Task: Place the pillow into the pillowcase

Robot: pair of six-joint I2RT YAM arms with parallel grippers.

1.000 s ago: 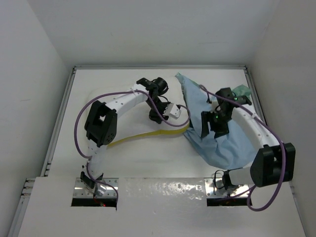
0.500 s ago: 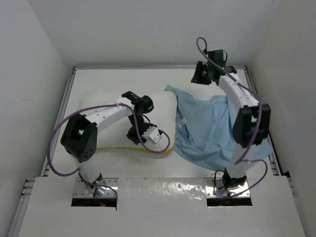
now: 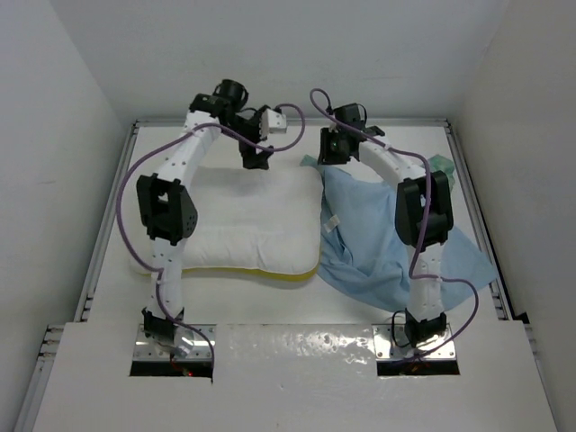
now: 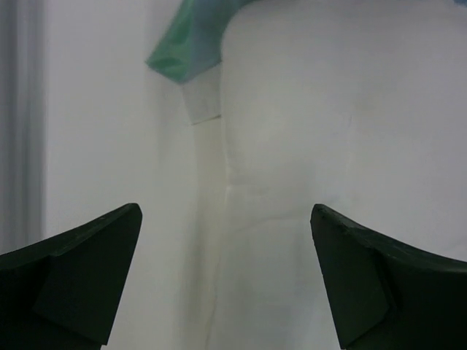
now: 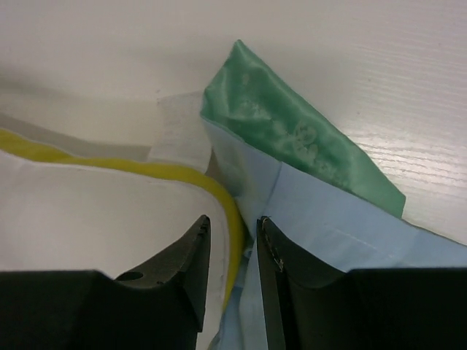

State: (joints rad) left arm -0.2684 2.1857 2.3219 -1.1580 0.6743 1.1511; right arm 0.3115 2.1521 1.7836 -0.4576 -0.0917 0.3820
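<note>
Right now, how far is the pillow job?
Done: nothing yet; the pillow lies flat, outside the pillowcase crumpled beside it. In hand: the right gripper, jaws nearly together, sits at the case's far corner by the pillow's yellow piping; whether it grips is unclear. The left gripper is open above the pillow, empty. Left: open the case and get the pillow in.

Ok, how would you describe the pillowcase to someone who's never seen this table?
On the white table, look at the right half, next to the plump white pillow. The pillowcase is the thin, rumpled fabric lying flat there, touching the pillow's right edge. It alone is light blue, with shiny sea-green showing at its far corners.
</note>
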